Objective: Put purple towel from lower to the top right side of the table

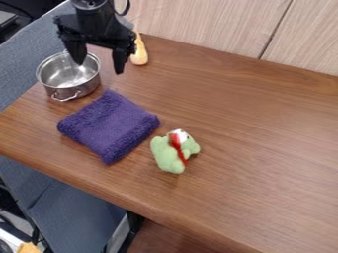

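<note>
1. The tool [99, 67] is held open above the left end of the counter [251, 123], with its two fingers spread and nothing gripped.
2. The purple towel [109, 126] is laid folded and flat on the lower left part of the counter, between the metal pot [68, 78] and the green plush toy [175, 150]. It is judged that the pick-up has yet to be made.
3. The pot could be knocked or dragged if the tool were lowered where it is, since one finger is lined up with the pot in the view.
4. The plush toy could be nudged or toppled if the towel were pulled straight across, as one towel corner is set just beside it. A proper lift would be called for first.
5. Only the top layer might be pinched, because the cloth is thick and soft; the fold could then be opened and a loose end trailed, or the towel dropped midway.
6. The orange-yellow object [139, 53] is partly covered by the tool, so its full shape cannot be made out.
7. The arm [92, 22] is cut off by the top edge. The height of the fingers above the pot cannot be judged, and the towel's underside and inner folds are hidden.
</note>
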You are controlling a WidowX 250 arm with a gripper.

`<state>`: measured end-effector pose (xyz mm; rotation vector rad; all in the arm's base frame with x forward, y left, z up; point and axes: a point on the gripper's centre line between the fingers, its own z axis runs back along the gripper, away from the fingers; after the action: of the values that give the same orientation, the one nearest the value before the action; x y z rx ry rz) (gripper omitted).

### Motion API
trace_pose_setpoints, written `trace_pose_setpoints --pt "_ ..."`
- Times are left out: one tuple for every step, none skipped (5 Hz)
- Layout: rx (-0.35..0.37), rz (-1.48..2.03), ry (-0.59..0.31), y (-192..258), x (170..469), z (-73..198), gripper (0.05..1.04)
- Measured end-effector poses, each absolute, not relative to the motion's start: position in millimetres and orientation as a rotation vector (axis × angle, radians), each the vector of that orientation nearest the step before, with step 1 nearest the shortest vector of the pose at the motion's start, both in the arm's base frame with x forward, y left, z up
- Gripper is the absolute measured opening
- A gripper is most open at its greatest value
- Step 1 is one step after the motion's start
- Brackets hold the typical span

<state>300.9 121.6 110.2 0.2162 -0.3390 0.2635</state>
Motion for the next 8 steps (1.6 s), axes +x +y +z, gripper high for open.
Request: trace_pose_setpoints --pt "0.218 0.211 -0.306 115 275 101 1.001" --pt "0.209 0.149 -0.272 108 257 83 1.000" --pt "0.172 0.088 -0.231 101 246 65 1.001" --pt "0.185 0.080 -0.209 105 247 49 1.000" --pt "0.172 0.092 -0.199 104 251 42 1.001" --pt "0.151 0.102 -0.183 104 266 35 1.001" --pt "0.126 0.114 -0.183 101 281 34 1.001" --pt "0.117 0.086 -0.193 91 304 33 1.001"
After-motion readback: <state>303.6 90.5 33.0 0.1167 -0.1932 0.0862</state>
